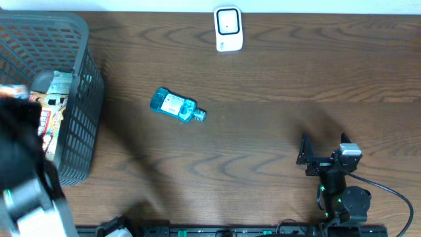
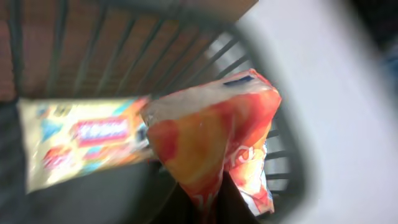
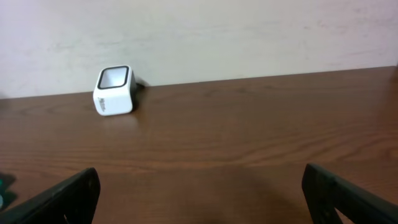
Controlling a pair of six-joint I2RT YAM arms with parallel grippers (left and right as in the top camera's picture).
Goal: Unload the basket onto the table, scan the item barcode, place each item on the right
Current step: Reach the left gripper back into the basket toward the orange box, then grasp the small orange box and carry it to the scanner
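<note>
At the near edge of the table (image 1: 276, 85), resting with the right hand (image 3: 202, 199) spread wide and empty. Up above the basket (image 1: 79, 131) at left, pinching an orange-red snack packet (image 2: 211, 130) in the tightly closed left hand (image 2: 211, 202). Mid-table, a blue bottle (image 1: 176, 105) on its side. Seemingly the pick-up step; next, carrying the packet over to mid-table and letting it go there.

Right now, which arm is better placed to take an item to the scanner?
Left. Its pincer is shut on the orange snack packet above the basket, already lifted. The right pincer sits open and empty, far from the basket.
</note>
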